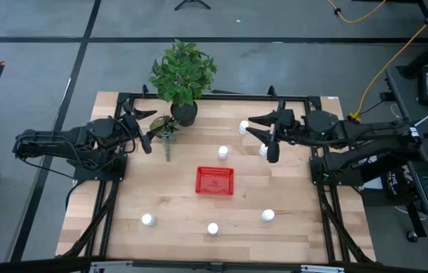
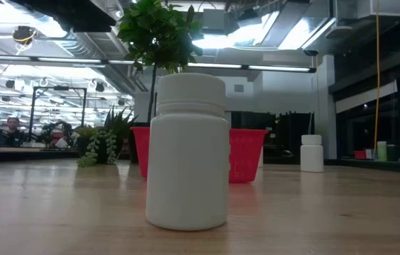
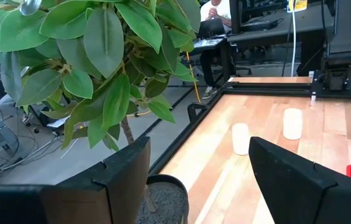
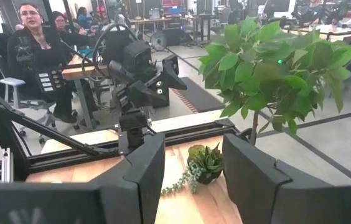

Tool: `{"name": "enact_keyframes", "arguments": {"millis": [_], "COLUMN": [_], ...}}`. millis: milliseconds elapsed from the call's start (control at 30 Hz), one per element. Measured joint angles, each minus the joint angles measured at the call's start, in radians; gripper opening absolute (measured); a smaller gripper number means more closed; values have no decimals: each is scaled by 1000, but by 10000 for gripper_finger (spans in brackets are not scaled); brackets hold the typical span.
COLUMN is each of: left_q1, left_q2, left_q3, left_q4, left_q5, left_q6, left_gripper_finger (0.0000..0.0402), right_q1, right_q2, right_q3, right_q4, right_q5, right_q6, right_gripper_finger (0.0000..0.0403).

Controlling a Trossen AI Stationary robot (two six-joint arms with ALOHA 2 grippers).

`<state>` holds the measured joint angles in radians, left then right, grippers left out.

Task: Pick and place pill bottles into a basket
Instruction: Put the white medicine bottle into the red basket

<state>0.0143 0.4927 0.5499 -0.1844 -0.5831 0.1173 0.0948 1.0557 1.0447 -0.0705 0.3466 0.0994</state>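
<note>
Currently, six pill bottles [image 1: 223,152] stand upright on the table [image 1: 297,235], caps up, long axes vertical. Two sit just beside the right gripper [image 1: 262,133], one near both fingertips, the other by the base of one finger; three stand along the near edge, well apart from both arms. The basket [image 1: 215,180] lies mid-table between both grippers, its long side running across the table, nothing visible inside. The left gripper [image 1: 143,130] hangs beside the potted plant [image 1: 183,72]. Both grippers' fingers stand apart, holding nothing.
</note>
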Motion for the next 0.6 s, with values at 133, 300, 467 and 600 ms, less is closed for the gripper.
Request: {"name": "enact_keyframes", "arguments": {"millis": [133,300,467,600], "left_q1": [0,0,0,0], "left_q2": [0,0,0,0], "left_q3": [0,0,0,0], "left_q4": [0,0,0,0], "left_q5": [0,0,0,0], "left_q6": [0,0,0,0], "left_gripper_finger": [267,267,267,267], "right_q1": [0,-1,-9,-15], "right_q2": [18,22,23,23], "right_q3": [0,0,0,0], "right_q4": [5,-6,-15,-60], "right_q5": [0,0,1,0], "right_q6": [-7,-27,-55,-56], "right_gripper_finger": [163,163,163,163]}}
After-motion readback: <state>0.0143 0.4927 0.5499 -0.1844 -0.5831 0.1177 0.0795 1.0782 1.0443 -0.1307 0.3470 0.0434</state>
